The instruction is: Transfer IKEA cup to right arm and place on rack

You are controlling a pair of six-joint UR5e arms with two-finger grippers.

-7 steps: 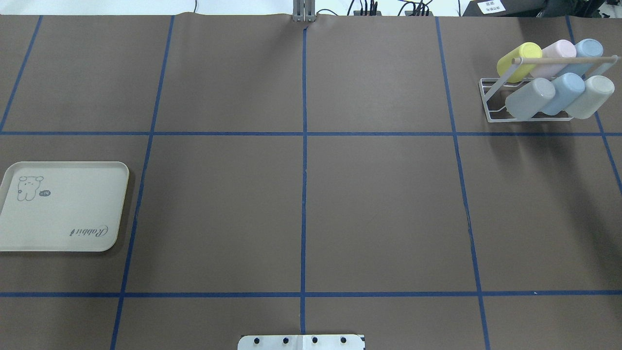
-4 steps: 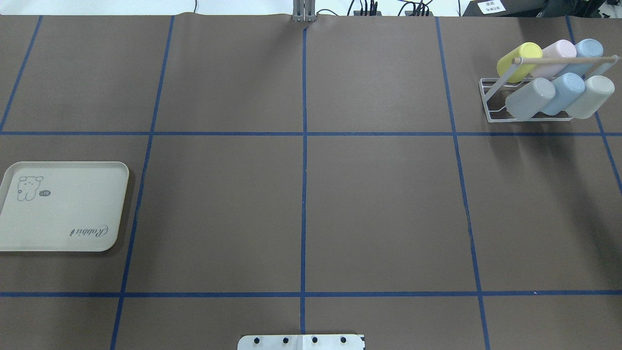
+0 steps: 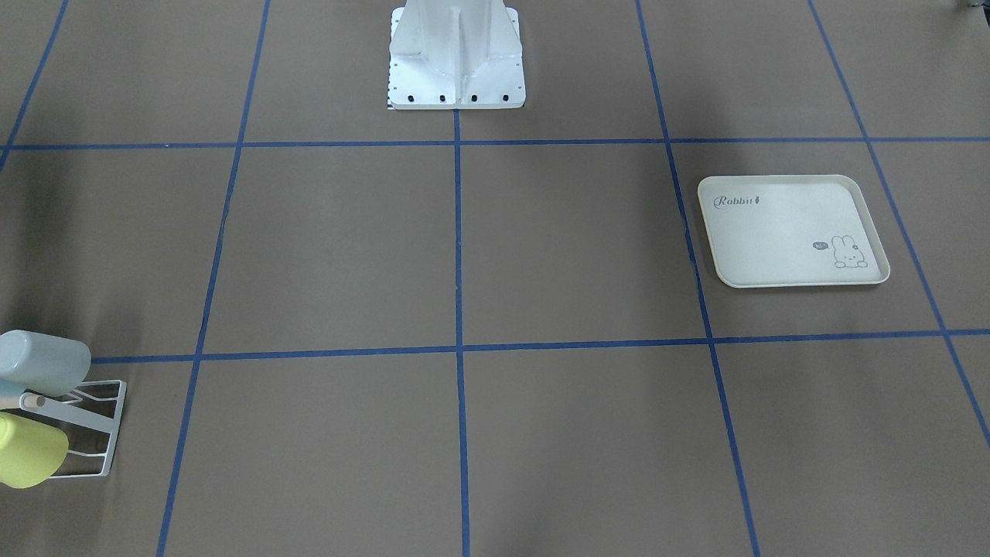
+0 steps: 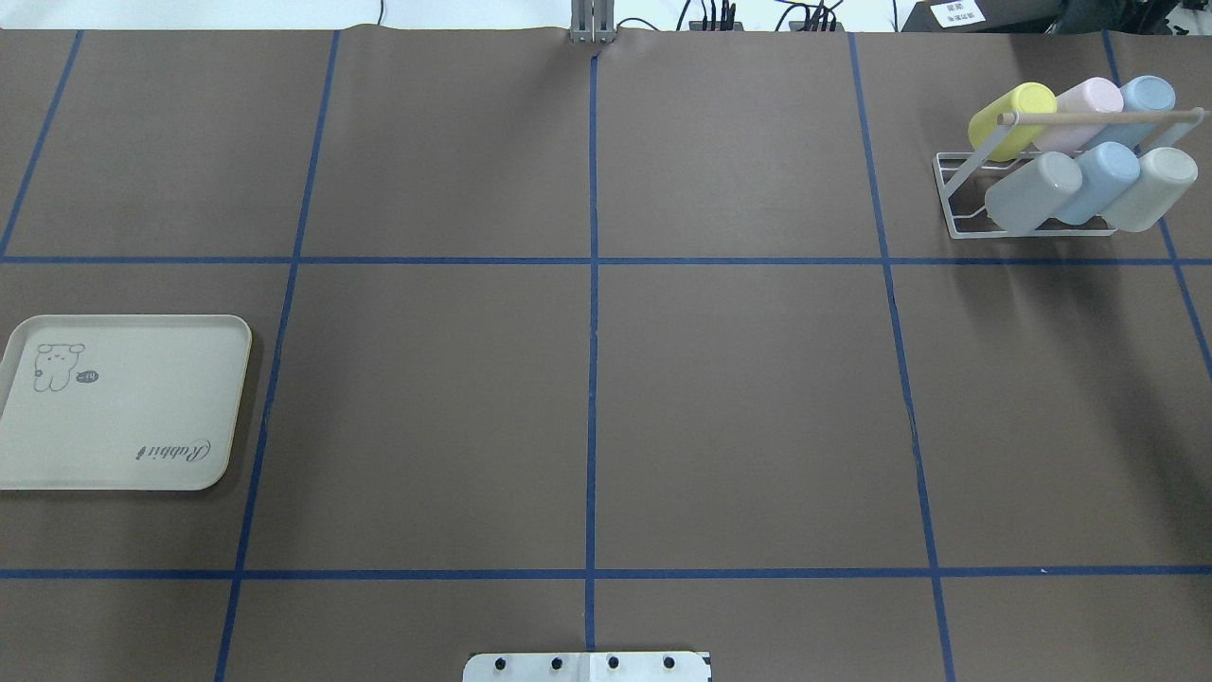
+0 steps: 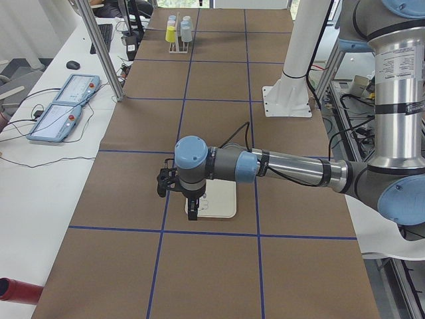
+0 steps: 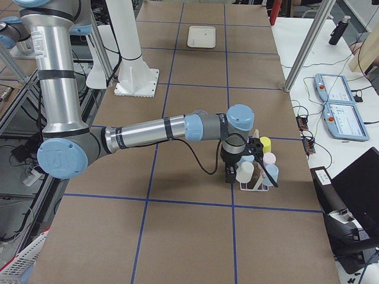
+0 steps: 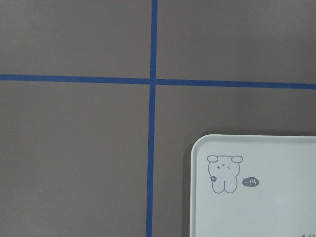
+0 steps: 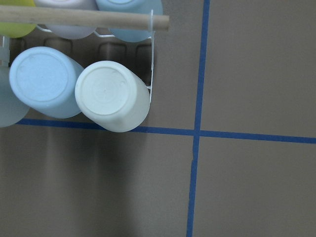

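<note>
Six pastel plastic cups: tilted on small white wire rack
Black right gripper: beside rack, open or closed, cannot tell
Black left gripper: above cream rabbit-print tray, likewise cannot tell

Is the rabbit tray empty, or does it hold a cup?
Empty: the tray shows only its bare printed surface; six cups sit tilted on the rack.

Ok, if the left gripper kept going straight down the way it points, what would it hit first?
Probably the rabbit-print tray near its corner, or the brown table cover just beside it; the left gripper hangs over that edge, depth unclear.
</note>
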